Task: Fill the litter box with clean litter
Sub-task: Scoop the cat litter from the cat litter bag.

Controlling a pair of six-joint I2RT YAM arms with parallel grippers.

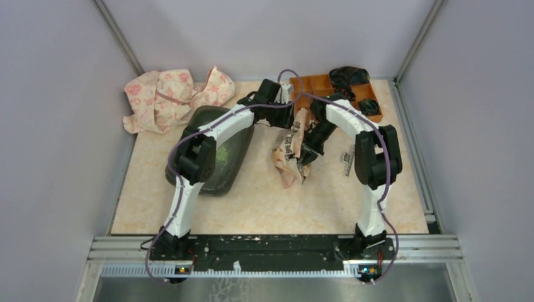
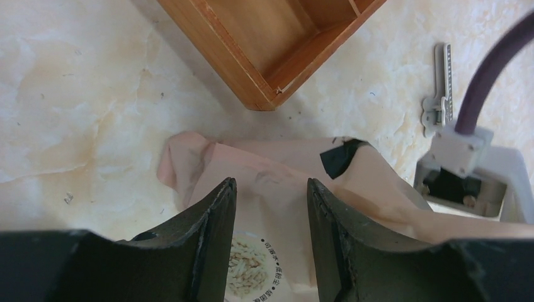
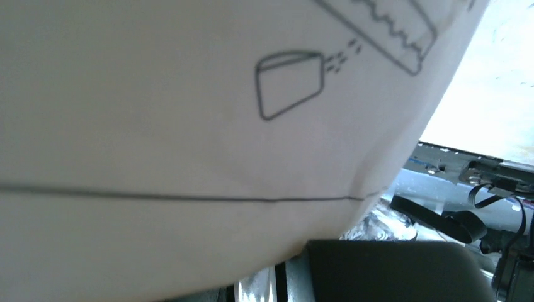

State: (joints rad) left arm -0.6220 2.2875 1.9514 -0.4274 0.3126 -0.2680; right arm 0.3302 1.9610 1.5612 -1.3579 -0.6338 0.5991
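Holding the bag [image 1: 284, 162] up, the right gripper [image 1: 308, 156] looks clamped on it; the left gripper [image 2: 271, 189] straddles its top, grip unclear. Off to their left, the litter box [image 1: 236, 165] holds only a small patch of litter [image 1: 223, 153]; most pouring remains.

top: left arm [image 1: 220, 126] hides much of litter box [image 1: 230, 171]; litter [image 1: 222, 153] grains too small to tell | left wrist: organiser [image 2: 277, 44] cut by top edge, bag [image 2: 277, 160] by bottom; left gripper [image 2: 271, 184] hold unclear | right wrist: blurred bag [image 3: 189, 157] fills view
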